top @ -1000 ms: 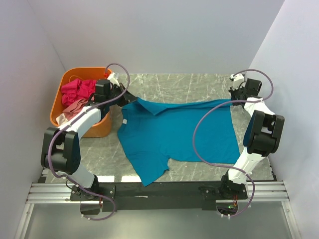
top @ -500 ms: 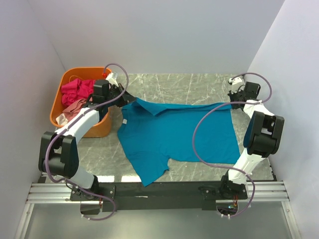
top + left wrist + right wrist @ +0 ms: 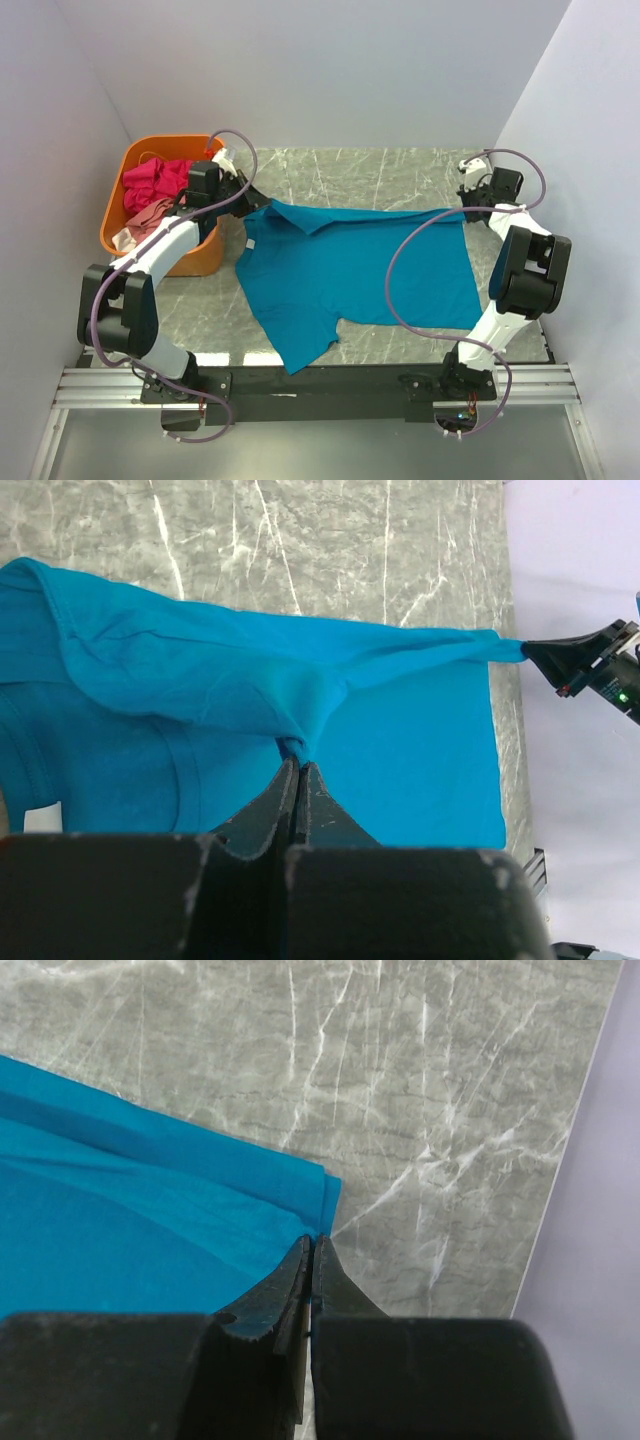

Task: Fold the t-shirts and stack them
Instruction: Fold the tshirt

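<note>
Top external, centre: we see the teal-blue t-shirt [image 3: 350, 275] spread out, its far edge stretched taut.
Left gripper [image 3: 298, 766]: clenched on a fabric bunch.
Right gripper [image 3: 313, 1242]: clenched on the very corner.
Risk: we fear this corner slips out under more tension.

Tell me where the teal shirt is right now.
In the top view the teal shirt lies spread on the table, just right of the orange basket, its far edge pinched by the left gripper and the right gripper.
</note>
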